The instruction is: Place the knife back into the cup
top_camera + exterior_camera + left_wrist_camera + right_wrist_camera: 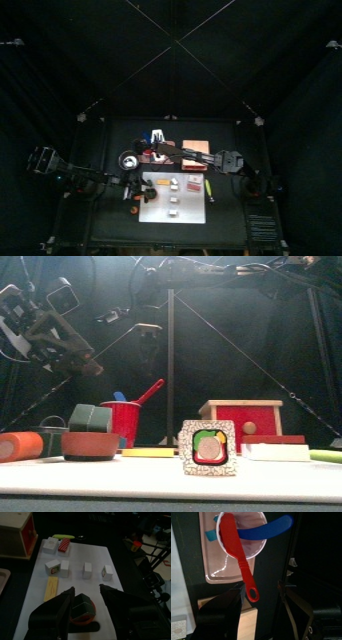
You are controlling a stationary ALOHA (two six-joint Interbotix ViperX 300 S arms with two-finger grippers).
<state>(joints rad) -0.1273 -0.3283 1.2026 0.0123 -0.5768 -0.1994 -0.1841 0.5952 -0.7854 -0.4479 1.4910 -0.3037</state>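
**Knife rested in the cup, right jaws parted**

The red knife (238, 554) leaned in the reddish-pink cup (246, 534), handle sticking out over its rim. Just off that handle, the right gripper (261, 594) stood wide apart, holding nothing. The left gripper (85, 594) gaped too, well away from the cup.

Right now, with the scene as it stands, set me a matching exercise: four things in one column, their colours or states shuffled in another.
Things:
1. knife
2. cup
3. box
4. right gripper

Descriptions:
A. open
B. tan with a red front
C. red, handle sticking out over a rim
D. holds two utensils

Pairs: 1-C, 2-D, 3-B, 4-A
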